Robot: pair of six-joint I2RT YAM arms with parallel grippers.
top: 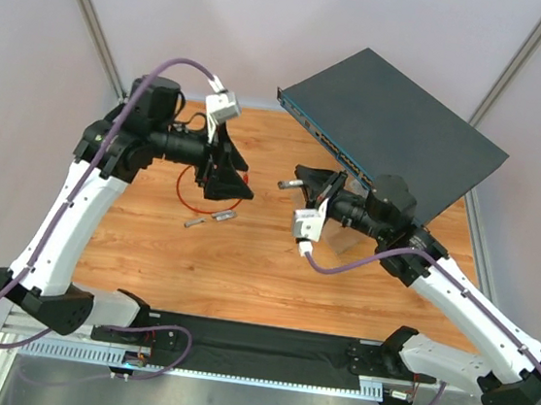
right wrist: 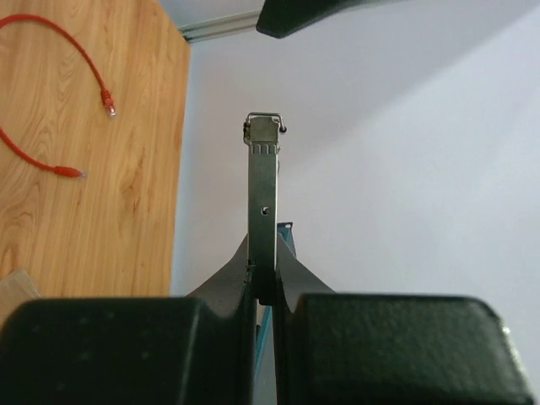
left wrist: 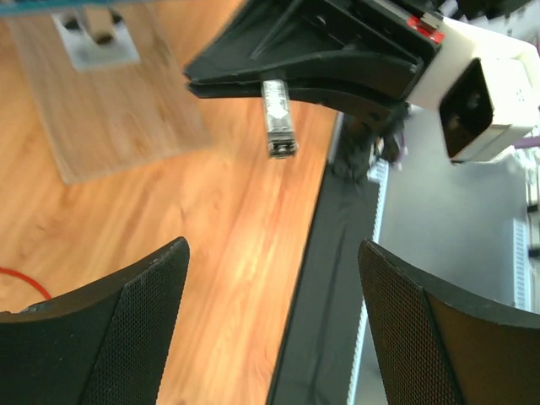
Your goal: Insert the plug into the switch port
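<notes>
In the right tool (right wrist: pixel 263 283), 1 grey stub (right wrist: pixel 263 194), probably metal; left tool (left wrist: pixel 272 246) gapes.

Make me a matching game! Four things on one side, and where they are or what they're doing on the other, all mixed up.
Things:
1. small red plug on a thin cable
2. right gripper
3. left gripper
4. wide flat dark blue-grey box

Matches:
A. wide open, holding nothing
B. at the far right, beyond the right arm
C. lying on the wooden table
D. shut on a narrow grey metal stub

Pairs: 1-C, 2-D, 3-A, 4-B
</notes>
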